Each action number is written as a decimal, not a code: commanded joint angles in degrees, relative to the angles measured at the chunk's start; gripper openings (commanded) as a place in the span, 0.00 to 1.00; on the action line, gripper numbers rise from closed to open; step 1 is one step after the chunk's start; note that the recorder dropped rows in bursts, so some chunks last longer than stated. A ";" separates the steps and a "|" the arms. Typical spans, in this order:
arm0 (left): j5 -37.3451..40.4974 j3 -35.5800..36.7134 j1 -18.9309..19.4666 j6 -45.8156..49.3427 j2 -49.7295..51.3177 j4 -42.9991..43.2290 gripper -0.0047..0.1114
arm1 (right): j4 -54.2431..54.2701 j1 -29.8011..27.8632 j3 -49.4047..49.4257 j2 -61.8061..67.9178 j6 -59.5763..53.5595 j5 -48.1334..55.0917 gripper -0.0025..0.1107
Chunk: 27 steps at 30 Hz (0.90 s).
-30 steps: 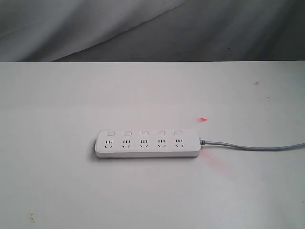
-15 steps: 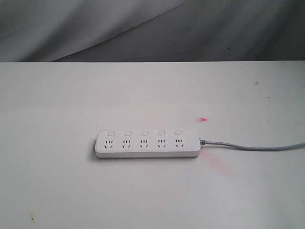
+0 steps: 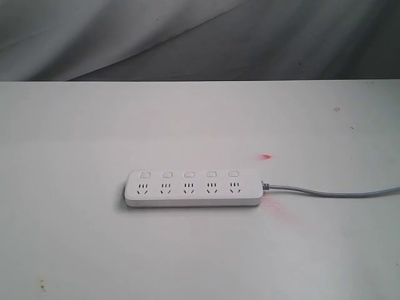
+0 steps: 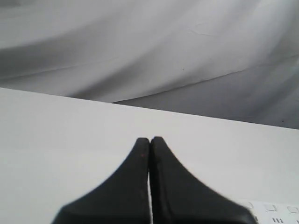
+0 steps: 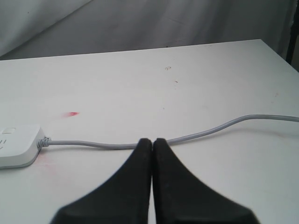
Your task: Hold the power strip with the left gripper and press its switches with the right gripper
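The white power strip (image 3: pixel 193 187) lies flat in the middle of the table, its five switches (image 3: pixel 189 174) in a row above the sockets, and its grey cord (image 3: pixel 331 192) runs off to the right. Neither arm shows in the exterior view. My left gripper (image 4: pixel 150 139) is shut with nothing in it, above bare table; a corner of the power strip (image 4: pixel 273 210) peeks in at the edge of that view. My right gripper (image 5: pixel 152 140) is shut and empty, hanging over the cord (image 5: pixel 205 133), with the strip's end (image 5: pixel 17 145) off to one side.
The white table (image 3: pixel 87 125) carries small red marks (image 3: pixel 267 156) near the strip's cord end and a few dark specks (image 3: pixel 337 109). Grey draped cloth (image 3: pixel 200 37) hangs behind the far edge.
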 commanded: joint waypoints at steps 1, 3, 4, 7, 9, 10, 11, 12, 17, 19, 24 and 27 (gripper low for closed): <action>-1.14 2.38 0.00 -4.62 -0.32 2.95 0.04 | -0.51 -0.39 0.17 -0.31 0.16 -0.20 0.02; -1.00 2.95 -0.13 -4.62 -0.32 3.29 0.04 | -0.51 -0.39 0.17 -0.31 0.16 -0.20 0.02; -1.00 3.20 -0.42 -4.62 -0.32 3.88 0.04 | -0.51 -0.39 0.17 -0.31 0.16 -0.20 0.02; -1.43 4.18 -2.33 -4.24 -0.32 4.69 0.04 | -0.51 -0.39 0.17 -0.31 0.16 -0.20 0.02; -1.58 4.18 -2.97 -3.43 -0.32 4.69 0.04 | -0.51 -0.39 0.17 -0.31 0.16 -0.20 0.02; -2.10 4.18 -2.97 -3.30 -0.32 4.69 0.04 | -0.51 -0.39 0.17 -0.31 0.16 -0.20 0.02; -2.22 4.18 -2.97 -3.30 -0.32 4.69 0.04 | -0.51 -0.39 0.17 -0.31 0.16 -0.20 0.02; -2.36 4.18 -2.97 -3.30 -0.32 4.69 0.04 | -0.51 -0.39 0.17 -0.31 0.16 -0.20 0.02; -1.49 4.18 -2.97 -3.30 -1.87 4.69 0.04 | -0.51 -0.39 0.17 -0.31 0.16 -0.20 0.02; -0.15 4.18 -2.97 -3.30 -3.54 4.69 0.04 | -0.51 -0.39 0.17 -0.31 0.16 -0.20 0.02; 7.72 4.18 -5.08 -3.11 -11.01 5.43 0.04 | -0.51 -0.39 0.17 -0.31 0.16 -0.20 0.02; 10.67 4.18 -6.75 -3.11 -11.01 5.90 0.04 | -0.51 -0.39 0.17 -0.31 0.16 -0.20 0.02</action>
